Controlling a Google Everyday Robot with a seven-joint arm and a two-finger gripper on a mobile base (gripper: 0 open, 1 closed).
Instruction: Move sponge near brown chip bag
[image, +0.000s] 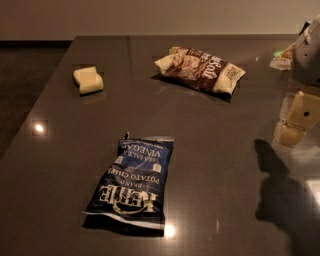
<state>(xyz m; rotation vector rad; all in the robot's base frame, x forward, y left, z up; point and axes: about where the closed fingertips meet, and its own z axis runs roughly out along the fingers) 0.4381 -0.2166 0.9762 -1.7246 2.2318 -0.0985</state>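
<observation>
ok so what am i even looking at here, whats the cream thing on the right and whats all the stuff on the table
This is a single camera view looking down across a dark table. The cream thing at the right edge is the robot's gripper, the hand at the end of its one arm. It hangs well above the table and casts the shadow below it.

Three things lie flat on the table. The small pale yellow block at the far left is the sponge. The crinkled brown chip bag is at the far middle, and the dark blue Kettle chip bag is nearest the camera. The gripper touches none of them. The sponge and the brown bag lie well apart.
</observation>
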